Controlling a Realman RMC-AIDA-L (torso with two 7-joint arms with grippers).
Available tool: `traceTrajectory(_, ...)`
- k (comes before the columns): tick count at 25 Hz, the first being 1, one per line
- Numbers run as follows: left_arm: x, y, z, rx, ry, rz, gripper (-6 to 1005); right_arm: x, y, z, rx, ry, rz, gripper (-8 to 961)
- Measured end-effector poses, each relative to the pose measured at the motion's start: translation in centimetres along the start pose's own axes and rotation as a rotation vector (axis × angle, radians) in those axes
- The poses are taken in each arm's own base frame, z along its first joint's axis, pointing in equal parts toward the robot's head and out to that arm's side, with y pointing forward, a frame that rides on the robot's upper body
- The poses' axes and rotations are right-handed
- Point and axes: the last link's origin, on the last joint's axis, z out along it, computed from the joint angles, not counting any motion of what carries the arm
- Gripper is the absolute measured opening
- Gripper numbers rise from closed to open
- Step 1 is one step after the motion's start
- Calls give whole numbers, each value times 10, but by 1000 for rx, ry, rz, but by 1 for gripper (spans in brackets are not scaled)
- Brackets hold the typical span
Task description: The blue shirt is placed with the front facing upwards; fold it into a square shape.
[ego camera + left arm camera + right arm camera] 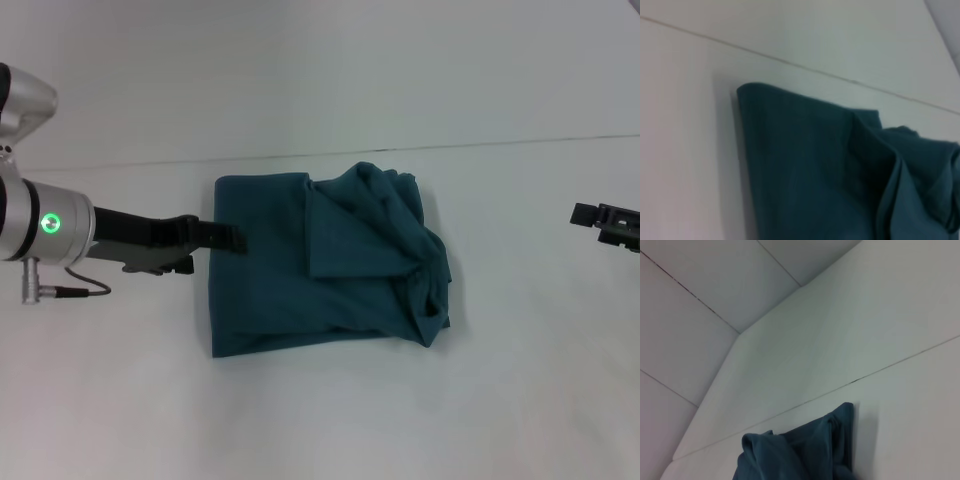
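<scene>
While the head view has the blue shirt (325, 265) lying on the white table (320, 420) as a rough rectangle, I judge the fold to be in its last stage: the side nearest my left claw (232, 238) is flat and straight-edged, but the far side is bunched into loose ridges and one corner bulges outward. My left claw reaches in low with its tip right at the shirt's near edge, seemingly touching or just over the cloth; its fingers are wide open, with no fabric pinched between them. My right claw (608, 222) hangs well apart from the shirt on the opposite side, holding nothing that I can see, and I cannot tell how its fingers stand.

From the left wrist view, the shirt (815, 170) fills the frame just ahead of that claw, with a clean folded corner and smooth surface close by, then heaped folds farther off. None of the claw's own fingers show here.

From the right wrist view, only the crumpled end of the shirt (800, 455) shows, ahead of and below that claw, with bare table between. No fingers show here either.

As I read it, the next move calls for flattening or re-tucking the rumpled far side so the outline squares up, most likely a job for the right claw while the left steadies its edge.
</scene>
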Motion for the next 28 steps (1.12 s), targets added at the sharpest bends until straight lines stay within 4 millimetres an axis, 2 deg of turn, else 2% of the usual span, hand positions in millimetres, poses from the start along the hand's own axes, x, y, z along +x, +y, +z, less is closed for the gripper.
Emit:
traceTrajectory(8, -12, -13, 23, 80, -52, 17, 919, 2, -2, 0, 9, 17, -4, 928)
traceTrajectory(15, -15, -15, 30, 87, -51, -3, 920, 3, -3, -1, 12, 15, -4, 928)
traceTrajectory(28, -17, -3, 50, 82, -70, 3, 919, 4, -4, -2, 19, 15, -5, 928)
